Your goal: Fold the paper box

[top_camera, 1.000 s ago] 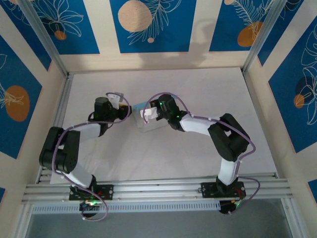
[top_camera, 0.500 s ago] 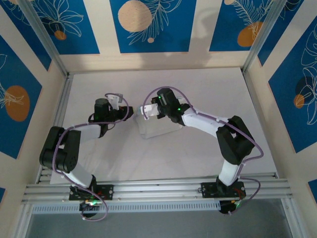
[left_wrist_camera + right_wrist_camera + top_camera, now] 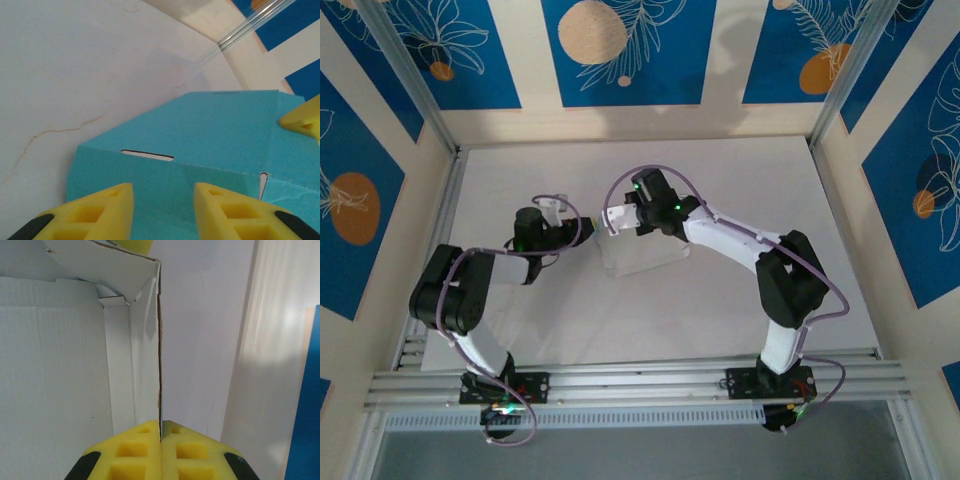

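The right hand [image 3: 160, 434] is pinched together on the upright side wall of the half-folded paper box [image 3: 50, 370] of thin card, white inside and light blue outside. Across from it, the left hand [image 3: 162, 194] stands apart at the blue outer wall, the white bench [image 3: 740, 170] beneath both.

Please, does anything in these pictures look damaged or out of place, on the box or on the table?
The paper box looks intact. Only the white table stands out: thin brownish lines like hairline cracks run across it left of the box, in the left wrist view.
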{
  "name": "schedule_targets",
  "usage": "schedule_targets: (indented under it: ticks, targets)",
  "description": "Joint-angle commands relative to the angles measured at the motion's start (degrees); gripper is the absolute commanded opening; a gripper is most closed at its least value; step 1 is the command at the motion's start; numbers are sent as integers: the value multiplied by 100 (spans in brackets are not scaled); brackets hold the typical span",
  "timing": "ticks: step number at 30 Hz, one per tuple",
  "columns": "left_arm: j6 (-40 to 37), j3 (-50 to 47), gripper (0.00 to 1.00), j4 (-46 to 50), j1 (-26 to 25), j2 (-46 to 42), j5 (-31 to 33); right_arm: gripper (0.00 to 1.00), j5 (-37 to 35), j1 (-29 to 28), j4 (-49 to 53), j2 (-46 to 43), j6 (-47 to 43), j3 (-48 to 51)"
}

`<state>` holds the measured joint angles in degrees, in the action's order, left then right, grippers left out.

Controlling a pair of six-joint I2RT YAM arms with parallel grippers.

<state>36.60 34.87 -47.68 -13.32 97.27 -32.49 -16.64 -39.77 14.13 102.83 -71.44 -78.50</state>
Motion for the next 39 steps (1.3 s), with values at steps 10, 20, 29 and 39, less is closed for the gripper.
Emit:
schedule_targets:
  ticks: [10,20,29,39]
  targets:
    - [892,27,37,-571,-57,146,-233,0,276,-60,1861,24,262,-767]
    - [1052,92,37,-946,-58,666,-200,0,-60,-33,61,445,63,-30]
    - [1376,122,39,-1263,1,919,-152,0,-239,-34,-413,352,-246,273]
    - [1379,124,40,-1427,1,966,-198,0,-520,-96,-3048,606,-958,1407]
